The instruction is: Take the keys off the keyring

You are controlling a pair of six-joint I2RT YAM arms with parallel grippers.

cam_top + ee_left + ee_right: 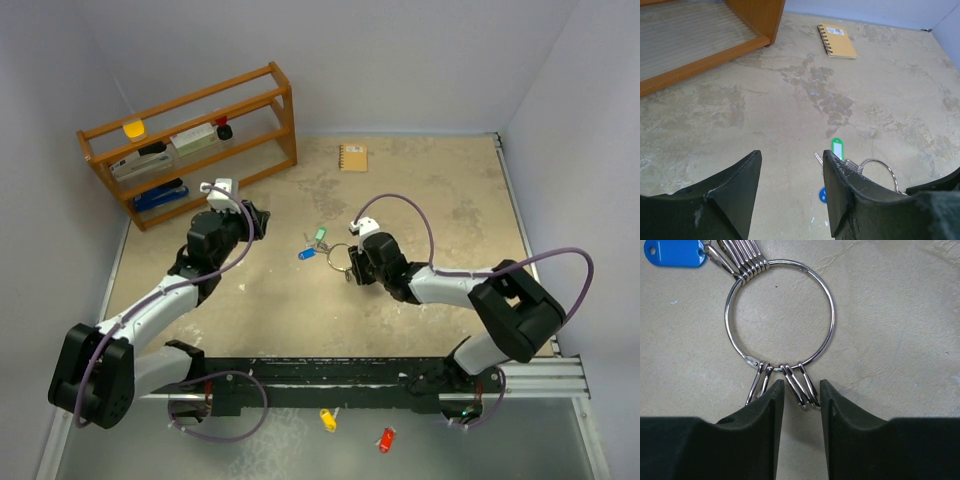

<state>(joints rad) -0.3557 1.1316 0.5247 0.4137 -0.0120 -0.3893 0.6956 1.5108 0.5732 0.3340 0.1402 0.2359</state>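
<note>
The silver keyring [338, 252] lies flat mid-table. The blue-tagged key [306, 253] and the green-tagged key [320, 237] hang on its left side. In the right wrist view the keyring wire [830, 315] fills the middle, with the blue tag [674, 253] at top left. Small metal clips [799, 382] on its near side lie between the narrowly open fingers of my right gripper [801, 386]. My left gripper [792, 156] is open and empty, left of the green tag [838, 149] and blue tag [823, 195]. The keyring [891, 172] is partly hidden behind its right finger.
A wooden shelf [190, 140] with small items stands at the back left. A tan spiral notebook [353, 157] lies at the back middle. A yellow tag [327, 419] and a red tag [386, 439] lie near the front rail.
</note>
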